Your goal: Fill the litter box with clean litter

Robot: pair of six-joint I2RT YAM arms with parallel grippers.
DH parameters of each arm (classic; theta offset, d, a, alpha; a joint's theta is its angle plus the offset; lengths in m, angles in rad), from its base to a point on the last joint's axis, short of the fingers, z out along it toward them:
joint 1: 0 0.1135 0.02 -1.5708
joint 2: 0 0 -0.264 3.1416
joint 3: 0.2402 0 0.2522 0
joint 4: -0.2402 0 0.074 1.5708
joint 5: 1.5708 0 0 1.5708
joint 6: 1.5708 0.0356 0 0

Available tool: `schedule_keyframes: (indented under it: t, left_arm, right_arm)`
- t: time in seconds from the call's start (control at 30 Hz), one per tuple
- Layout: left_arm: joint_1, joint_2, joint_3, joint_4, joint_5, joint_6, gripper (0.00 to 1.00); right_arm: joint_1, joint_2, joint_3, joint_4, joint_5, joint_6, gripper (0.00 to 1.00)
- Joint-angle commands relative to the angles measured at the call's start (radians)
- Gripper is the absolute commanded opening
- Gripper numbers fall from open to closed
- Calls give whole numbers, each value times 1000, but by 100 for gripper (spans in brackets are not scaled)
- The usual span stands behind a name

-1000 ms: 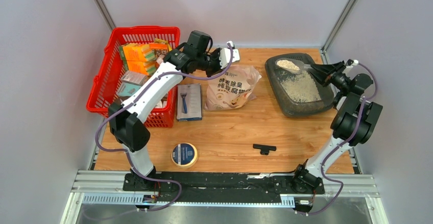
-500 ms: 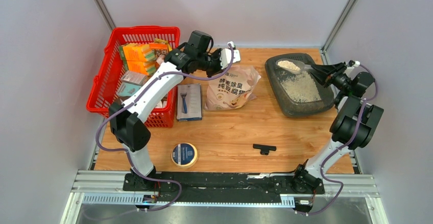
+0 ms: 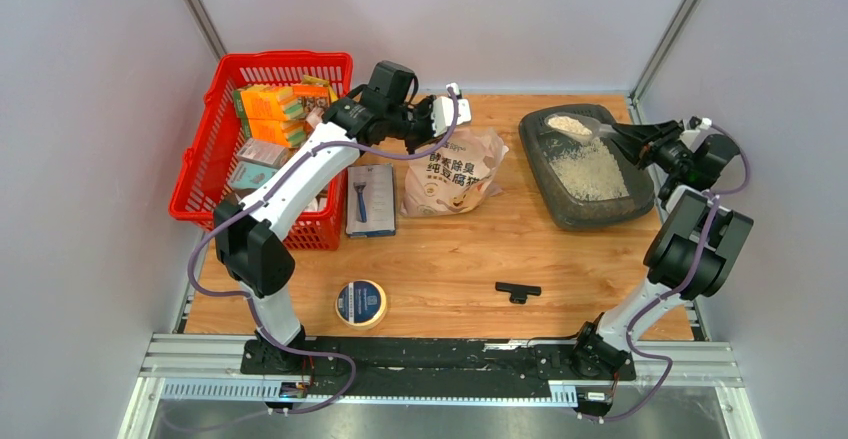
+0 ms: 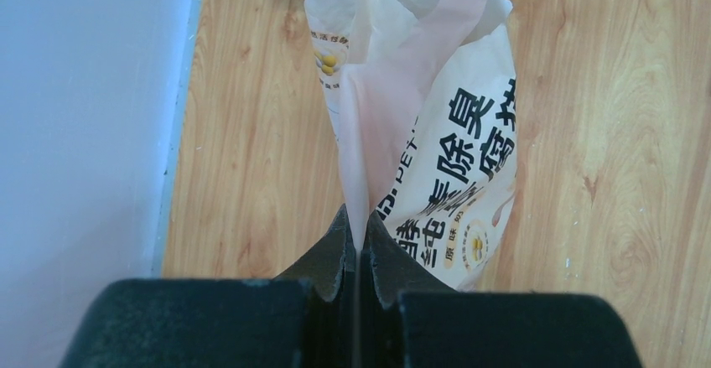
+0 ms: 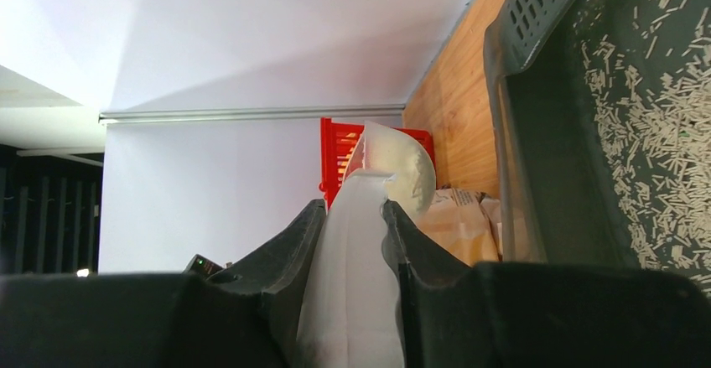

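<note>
The dark grey litter box sits at the back right of the table, with pale clean litter spread on its floor; it also shows in the right wrist view. My right gripper is shut on the handle of a translucent scoop, held over the box's far end with litter heaped in it; the scoop also shows in the right wrist view. My left gripper is shut on the top edge of the pale pink litter bag, whose open mouth I see in the left wrist view.
A red mesh basket of boxed goods stands at the back left. A blue razor pack lies beside it. A round tin and a small black clip lie near the front. Grey walls enclose the table.
The scoop with its litter has barely moved over the box as my right wrist turned slightly. The left arm and bag have not moved.
</note>
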Motion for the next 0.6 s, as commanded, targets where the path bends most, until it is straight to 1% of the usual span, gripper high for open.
schedule_keyframes:
  t: [0.0, 0.07, 0.13, 0.17, 0.23, 0.27, 0.33, 0.37, 0.43, 0.47, 0.57]
  left_arm:
    - [-9, -43, 53, -6, 27, 27, 0]
    - [-11, -42, 53, -7, 24, 19, 0]
    - [-13, -43, 50, -7, 22, 15, 0]
    - [-13, -46, 48, -6, 24, 10, 0]
    - [-13, -54, 34, -1, 22, 7, 0]
    - [-13, -60, 27, 2, 24, 9, 0]
    - [-13, -78, -7, 19, 22, 15, 0]
    - [-13, -85, -19, 25, 22, 21, 0]
    - [-13, -100, -53, 43, 24, 25, 0]
    - [-13, -103, -61, 48, 31, 24, 0]
    - [-13, -114, -79, 59, 50, 18, 0]
  right_arm:
    - [-21, -24, 26, -26, 110, -102, 0]
    - [-18, -33, 23, -113, 156, -159, 0]
    - [-18, -31, 24, -153, 206, -210, 0]
    - [-20, -34, 24, -219, 249, -240, 0]
    - [-20, -71, 13, -282, 305, -328, 0]
    - [-18, -80, 6, -319, 349, -345, 0]
    - [-18, -109, -7, -359, 383, -379, 0]
    - [-17, -125, -11, -400, 430, -423, 0]
    - [-12, -161, -14, -440, 461, -481, 0]
    - [0, -172, -11, -488, 470, -551, 0]
    - [31, -226, 12, -615, 542, -674, 0]
